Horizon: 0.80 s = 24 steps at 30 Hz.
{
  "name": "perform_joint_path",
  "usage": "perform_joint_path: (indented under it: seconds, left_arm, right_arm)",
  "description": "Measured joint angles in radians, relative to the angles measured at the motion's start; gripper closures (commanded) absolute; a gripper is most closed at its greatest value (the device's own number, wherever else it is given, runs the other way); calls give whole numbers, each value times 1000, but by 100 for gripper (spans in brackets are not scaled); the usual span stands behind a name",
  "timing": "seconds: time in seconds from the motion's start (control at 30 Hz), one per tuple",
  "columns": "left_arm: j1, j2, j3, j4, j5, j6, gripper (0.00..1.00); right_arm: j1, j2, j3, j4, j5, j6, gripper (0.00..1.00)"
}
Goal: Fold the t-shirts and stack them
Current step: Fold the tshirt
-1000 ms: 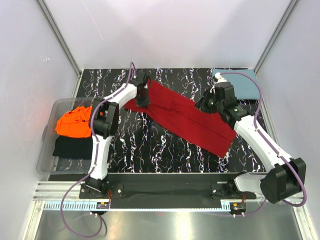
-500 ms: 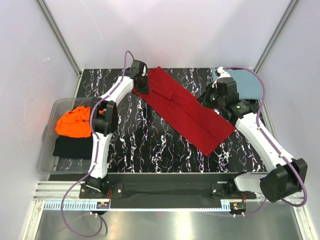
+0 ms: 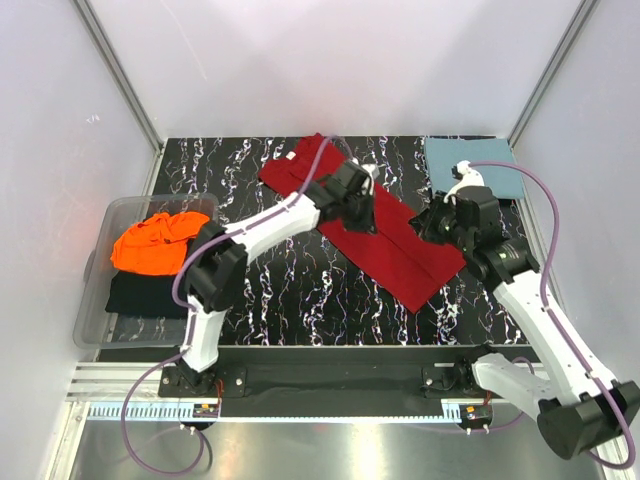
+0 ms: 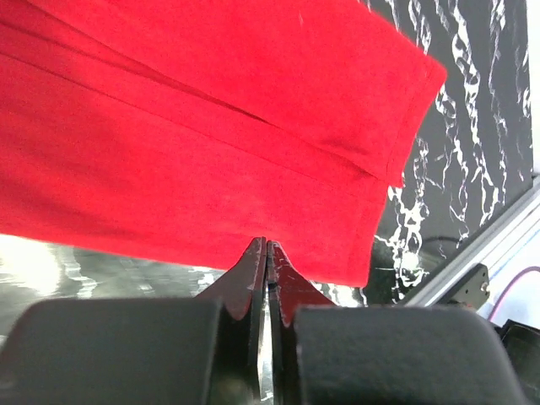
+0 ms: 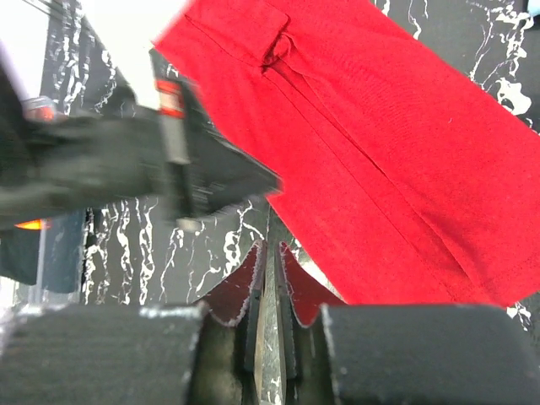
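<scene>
Above the red t-shirt [image 3: 400,240], left hand [image 4: 267,245] and right hand [image 5: 268,246] hover — each pressed together

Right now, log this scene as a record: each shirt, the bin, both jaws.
red shirt: folded into a long strip, flat, diagonal across the table
teal shirt: folded, far right corner
orange shirt: crumpled in bin, atop black cloth
bin: clear, at table's left edge
left jaws: shut, over red shirt
right jaws: shut, by red shirt's right edge
</scene>
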Motion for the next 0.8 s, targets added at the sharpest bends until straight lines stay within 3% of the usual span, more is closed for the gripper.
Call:
perform_joint_path:
  seconds: [0.2, 0.47, 0.57, 0.8]
  left_arm:
    - [-93, 116, -4, 45, 15, -62, 98]
    - [-153, 210, -63, 81, 59, -99, 96]
    - [-155, 161, -153, 133, 54, -108, 96]
    - [-175, -105, -532, 171, -1, -153, 96]
  right_arm:
    - [0, -47, 10, -43, 7, 0, 91]
    - [0, -37, 10, -68, 10, 0, 86]
    - [0, -23, 13, -69, 19, 0, 85]
    - [-2, 13, 61, -75, 23, 11, 79]
